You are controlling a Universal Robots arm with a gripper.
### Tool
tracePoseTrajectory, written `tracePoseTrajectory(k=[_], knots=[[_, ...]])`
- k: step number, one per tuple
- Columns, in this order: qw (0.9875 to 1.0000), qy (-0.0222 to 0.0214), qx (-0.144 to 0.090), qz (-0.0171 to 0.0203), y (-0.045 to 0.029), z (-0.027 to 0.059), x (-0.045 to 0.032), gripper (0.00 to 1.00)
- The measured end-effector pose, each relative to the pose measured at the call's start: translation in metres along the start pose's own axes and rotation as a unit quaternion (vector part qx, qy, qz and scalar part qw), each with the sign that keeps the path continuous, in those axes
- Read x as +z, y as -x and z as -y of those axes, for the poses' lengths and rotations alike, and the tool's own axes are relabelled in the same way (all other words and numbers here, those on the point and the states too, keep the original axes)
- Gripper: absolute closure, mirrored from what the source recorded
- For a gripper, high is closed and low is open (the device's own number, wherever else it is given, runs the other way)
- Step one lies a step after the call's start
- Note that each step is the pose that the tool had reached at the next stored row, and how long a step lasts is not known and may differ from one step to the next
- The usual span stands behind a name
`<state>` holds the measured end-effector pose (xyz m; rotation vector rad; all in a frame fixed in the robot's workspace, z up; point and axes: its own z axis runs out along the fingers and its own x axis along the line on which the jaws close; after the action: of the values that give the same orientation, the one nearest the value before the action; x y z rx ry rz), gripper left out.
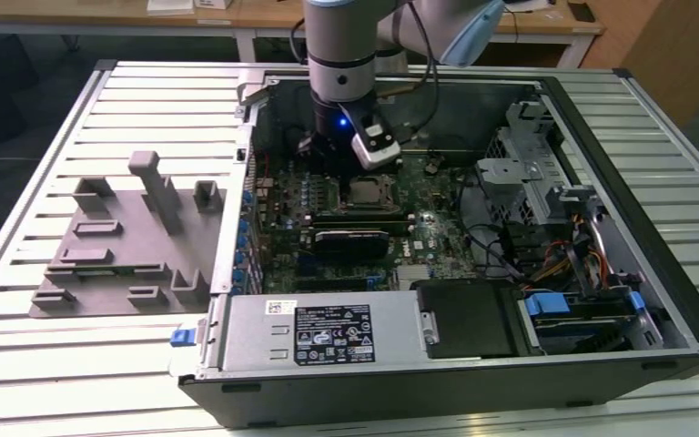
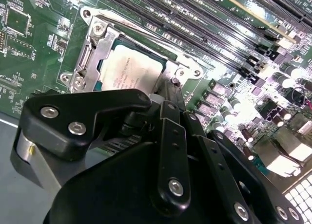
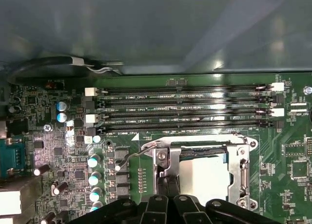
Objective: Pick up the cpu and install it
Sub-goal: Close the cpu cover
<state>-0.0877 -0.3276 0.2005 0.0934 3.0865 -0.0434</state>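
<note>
Exterior view: gripper (image 1: 341,175) is down inside the open case (image 1: 641,300), beside the cpu (image 1: 366,191). Second wrist view: cpu (image 2: 129,70) lies flat in the socket (image 2: 92,44), gripper (image 2: 168,93) at its edge. First wrist view: fingers (image 3: 163,182) pressed together, holding nothing.

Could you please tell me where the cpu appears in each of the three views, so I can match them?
Exterior view: the cpu sits on the motherboard, by the arm's lower end.
Second wrist view: the cpu lies inside the socket frame, beside the memory slots.
First wrist view: the cpu lies inside that frame, memory slots beyond.
Shared landmark: the socket frame around it.
</note>
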Motion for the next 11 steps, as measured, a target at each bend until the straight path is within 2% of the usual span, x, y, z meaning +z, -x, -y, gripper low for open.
tracePoseTrajectory(k=[5,11], knots=[[1.0,-0.0004,-0.001,-0.0002,0.0001,-0.0001,0.0019,0.89],[1.0,-0.0002,-0.002,-0.0003,0.0044,-0.0004,0.0023,0.89]])
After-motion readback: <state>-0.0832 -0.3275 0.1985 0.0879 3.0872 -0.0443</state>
